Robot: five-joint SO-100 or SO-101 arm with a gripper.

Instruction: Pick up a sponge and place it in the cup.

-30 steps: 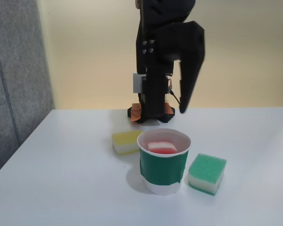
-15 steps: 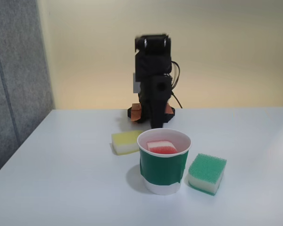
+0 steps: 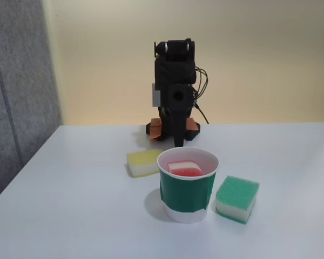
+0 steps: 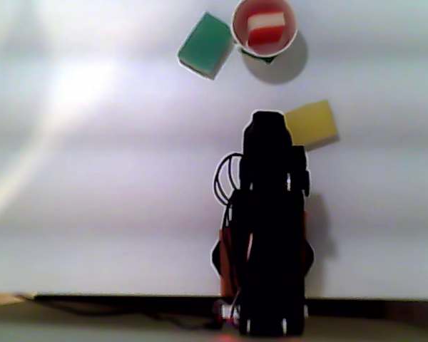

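Sponge (image 3: 184, 168) inside the cup (image 3: 187, 190), well apart from the folded arm's fingers (image 3: 179, 141), grip state indiscernible.

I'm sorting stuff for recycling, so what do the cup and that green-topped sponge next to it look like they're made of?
The cup looks like white paper with a matte dark green band around it; the thin rolled rim suggests paperboard, though a coating can't be judged. The green-topped sponge seems to be two layers: a coarse, fuzzy green scouring pad over a pale, soft-looking foam base.
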